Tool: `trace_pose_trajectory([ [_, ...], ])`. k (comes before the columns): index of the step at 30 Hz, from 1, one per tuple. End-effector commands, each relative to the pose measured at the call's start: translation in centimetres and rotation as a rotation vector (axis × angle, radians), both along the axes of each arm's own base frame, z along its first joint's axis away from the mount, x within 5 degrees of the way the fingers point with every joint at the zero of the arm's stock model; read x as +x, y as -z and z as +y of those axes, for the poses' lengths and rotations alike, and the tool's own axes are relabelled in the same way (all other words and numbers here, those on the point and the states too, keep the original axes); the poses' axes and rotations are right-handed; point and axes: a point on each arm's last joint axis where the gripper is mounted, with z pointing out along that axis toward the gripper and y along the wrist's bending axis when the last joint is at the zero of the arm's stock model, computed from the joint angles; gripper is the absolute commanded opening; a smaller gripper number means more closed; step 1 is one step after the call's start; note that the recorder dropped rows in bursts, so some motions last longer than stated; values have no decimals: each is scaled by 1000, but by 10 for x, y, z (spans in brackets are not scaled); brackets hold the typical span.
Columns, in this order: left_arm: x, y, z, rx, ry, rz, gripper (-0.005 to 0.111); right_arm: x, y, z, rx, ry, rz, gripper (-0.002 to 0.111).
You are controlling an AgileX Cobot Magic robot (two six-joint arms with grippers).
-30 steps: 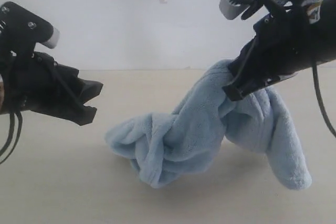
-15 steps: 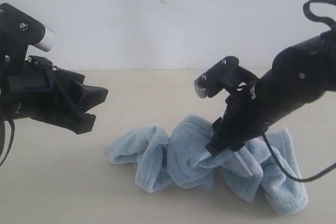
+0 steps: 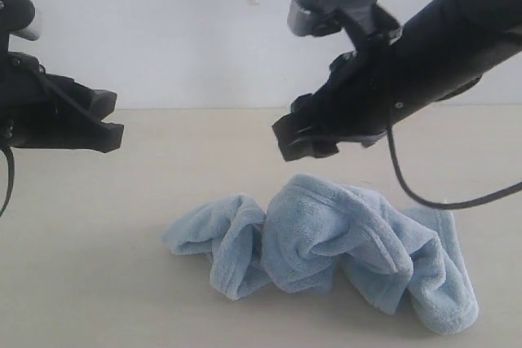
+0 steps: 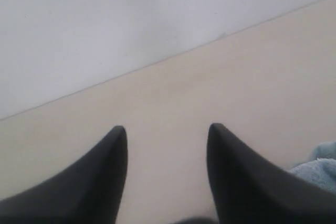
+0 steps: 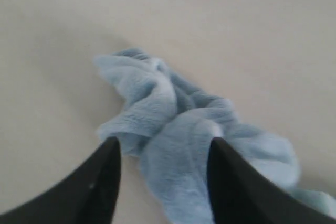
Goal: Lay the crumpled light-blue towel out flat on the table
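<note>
Table (image 3: 90, 283) is showing through the wide gap of the left gripper (image 3: 112, 118), which is hovering at the left edge of the scene with its jaws parted and nothing in them. Over the last second it has been drawing back toward that edge and levelling out. Its wrist view is looking along bare beige surface toward the wall (image 4: 131, 19), with only a scrap of the towel (image 4: 320, 166) peeking in at one side.

In the middle, the towel (image 3: 326, 234) is lying in a low, twisted heap on the table, all of it resting on the surface. A second ago its middle was hanging from the right arm as a raised peak, and half a second ago it was being lowered. Now it is sitting released, bunched in thick ropes with a lobe trailing to the right.

Further right, the right gripper (image 3: 287, 138) is rising clear above the heap, apart from the cloth, its jaws standing open and empty. Its wrist view is bearing this out: the two dark fingers (image 5: 100, 182) are spread well apart, and the towel is lying below them, untouched.

By my reading, the lift and drop is not flattening anything. The towel is remaining crumpled, no hem or corner is plainly presenting itself, and the spreading is barely beginning. Both arms are free, so a two-handed regrasp at opposite edges is looking like the sensible next move.
</note>
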Motion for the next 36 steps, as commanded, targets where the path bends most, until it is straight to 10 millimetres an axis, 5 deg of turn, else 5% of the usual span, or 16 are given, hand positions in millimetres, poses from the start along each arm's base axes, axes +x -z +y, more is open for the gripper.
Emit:
trace_pose_trajectory([
  [1,-1,0,-3,-26,29,14,25,3,38,20,107,-113,112,15],
  [3,-2,1,-4,-28,44,21,13,7,57,26,100,-144,156,0],
  [5,-2,1,-5,-23,51,21,4,12,76,28,79,-138,204,0],
  [9,-2,1,-5,-21,52,21,4,23,109,31,39,-100,246,0],
  [14,-2,1,-5,-21,52,21,4,40,122,36,74,32,171,0],
  [17,-2,1,-5,-21,52,21,4,37,124,59,87,-52,157,0],
  [21,-1,0,-3,17,44,5,4,11,122,110,85,-314,189,0],
  [24,0,2,6,106,-15,-26,4,-7,120,127,50,-438,190,0],
  [30,-2,6,37,268,-308,-91,4,1,107,100,-90,-316,230,0],
  [36,-7,19,7,90,-15,44,4,32,73,30,-407,4,87,0],
])
